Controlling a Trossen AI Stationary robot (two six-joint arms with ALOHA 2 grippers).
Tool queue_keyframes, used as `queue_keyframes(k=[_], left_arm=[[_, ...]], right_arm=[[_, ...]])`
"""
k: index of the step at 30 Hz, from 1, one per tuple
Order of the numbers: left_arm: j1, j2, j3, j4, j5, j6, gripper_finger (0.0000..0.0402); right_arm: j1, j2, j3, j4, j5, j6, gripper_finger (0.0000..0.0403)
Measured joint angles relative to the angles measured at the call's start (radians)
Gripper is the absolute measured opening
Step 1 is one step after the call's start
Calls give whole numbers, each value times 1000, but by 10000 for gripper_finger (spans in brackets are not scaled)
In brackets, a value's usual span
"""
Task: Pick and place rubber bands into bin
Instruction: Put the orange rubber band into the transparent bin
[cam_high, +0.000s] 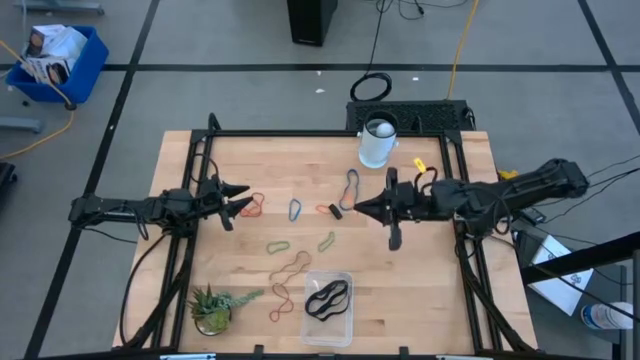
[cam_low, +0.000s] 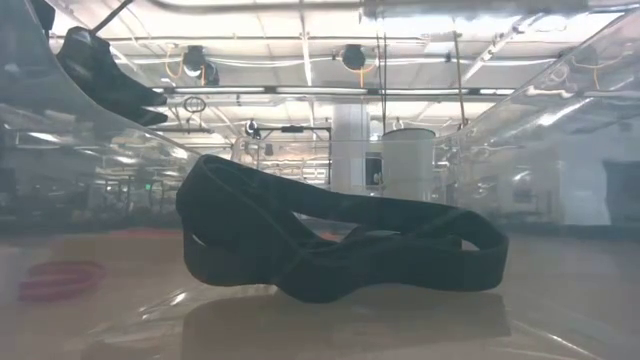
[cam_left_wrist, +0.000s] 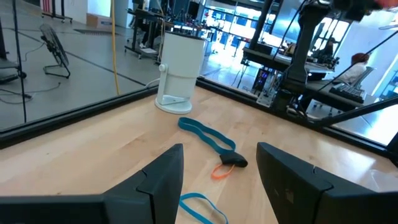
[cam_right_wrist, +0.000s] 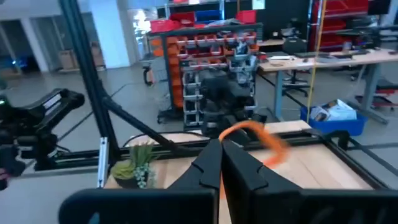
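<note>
My right gripper (cam_high: 352, 208) is over the table's middle, pointing toward the table's left edge, and is shut on an orange rubber band (cam_right_wrist: 254, 133). My left gripper (cam_high: 237, 196) is open and empty at the left, beside a red-orange band (cam_high: 254, 205). Other bands lie flat on the wood: a blue one (cam_high: 295, 210), a blue-grey one (cam_high: 352, 183), green ones (cam_high: 277, 246), a red-brown one (cam_high: 290, 266) and an orange one (cam_high: 280, 300). The clear bin (cam_high: 345, 318) stands near the front edge with a black band (cam_low: 330, 250) in it. My right gripper pinches the orange band between its two shut fingers, at their free ends (cam_right_wrist: 219, 148). The fingers come about level from the table's right side. The band's loop (cam_right_wrist: 267, 142) sticks out beyond the fingertips; it does not touch the table.
A white cup (cam_high: 377, 143) stands at the far edge, and a small potted plant (cam_high: 211, 306) stands at the near left corner. A small orange and black piece (cam_left_wrist: 227, 164) lies on the wood between the grippers. Black frame rails run along the table's sides.
</note>
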Motion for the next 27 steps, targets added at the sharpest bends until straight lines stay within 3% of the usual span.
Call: queue_keyframes(k=[8, 14, 19, 27], left_arm=[[0, 0, 0, 0, 0, 0, 209], [0, 0, 0, 0, -1, 8, 209], [0, 0, 0, 0, -1, 81, 209], [0, 0, 0, 0, -1, 76, 209]], right_arm=[[82, 140, 277, -346, 0, -85, 0], [133, 301, 434, -504, 0, -97, 0], [180, 418, 481, -540, -56, -81, 0], [210, 557, 481, -557, -136, -20, 0]])
